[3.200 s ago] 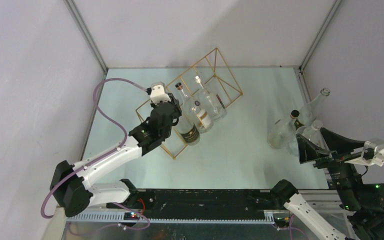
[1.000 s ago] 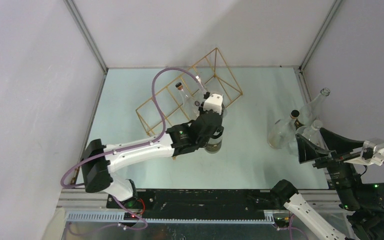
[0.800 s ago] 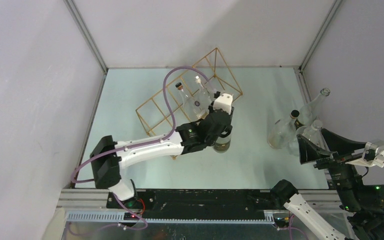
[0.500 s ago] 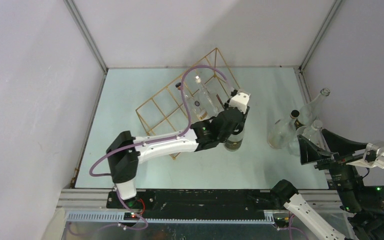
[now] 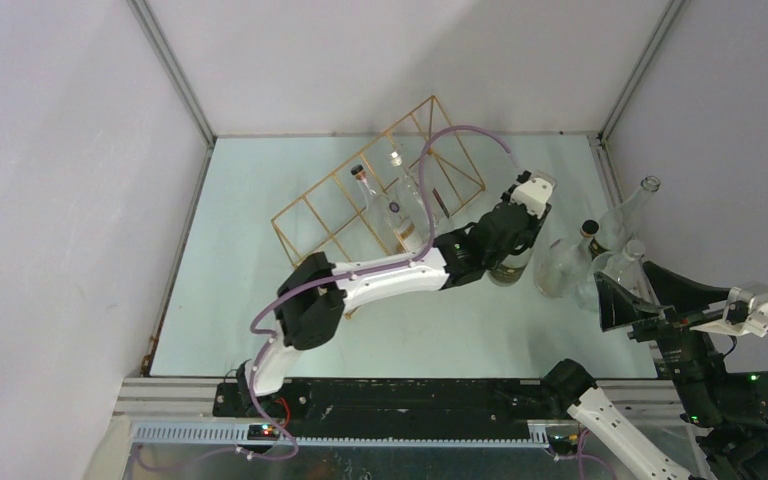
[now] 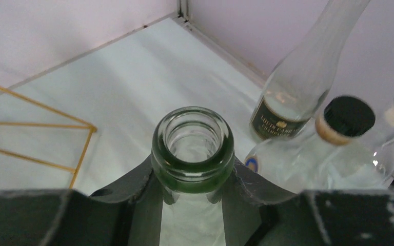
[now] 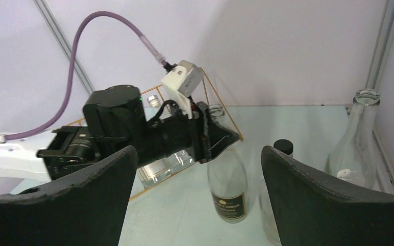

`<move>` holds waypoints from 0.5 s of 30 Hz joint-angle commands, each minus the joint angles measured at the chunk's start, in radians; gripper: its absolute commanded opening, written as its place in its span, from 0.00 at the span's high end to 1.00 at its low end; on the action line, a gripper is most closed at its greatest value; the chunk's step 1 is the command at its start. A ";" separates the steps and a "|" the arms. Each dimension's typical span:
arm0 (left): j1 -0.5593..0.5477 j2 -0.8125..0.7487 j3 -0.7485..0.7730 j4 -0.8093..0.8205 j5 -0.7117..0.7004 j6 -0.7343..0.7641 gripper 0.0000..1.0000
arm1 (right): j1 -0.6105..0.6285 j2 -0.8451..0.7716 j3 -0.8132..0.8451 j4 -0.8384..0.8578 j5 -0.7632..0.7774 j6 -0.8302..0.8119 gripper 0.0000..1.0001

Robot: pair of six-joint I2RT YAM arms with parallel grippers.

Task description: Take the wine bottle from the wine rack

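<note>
top external view: left hand (image 5: pixel 516 222) clamped on the neck of the green-glass wine bottle (image 5: pixel 507 270), upright, off the gold wire wine rack (image 5: pixel 306 196) at its 3 o'clock. risk: pushing further toward 3 o'clock could topple the clear standing bottles (image 5: pixel 561 268) just beside. right hand (image 7: pixel 197 169) gapes, idle.

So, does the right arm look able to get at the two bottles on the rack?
Probably not: the left end effector, shut on a wine bottle, and its arm lie across the way to the wine rack, and standing bottles crowd the open right end effector.
</note>
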 commanded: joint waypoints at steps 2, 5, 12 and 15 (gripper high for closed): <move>0.000 0.121 0.221 0.065 0.062 -0.004 1.00 | 0.002 -0.017 0.014 0.007 0.016 -0.005 0.07; 0.000 0.172 0.310 0.041 0.068 -0.023 1.00 | 0.001 -0.018 0.015 0.001 0.018 -0.005 0.07; -0.003 0.199 0.333 0.039 0.088 -0.033 0.92 | 0.001 -0.020 0.015 -0.010 0.028 -0.006 0.07; -0.003 0.192 0.322 0.029 0.088 -0.021 0.75 | 0.000 -0.018 0.014 -0.013 0.025 -0.003 0.07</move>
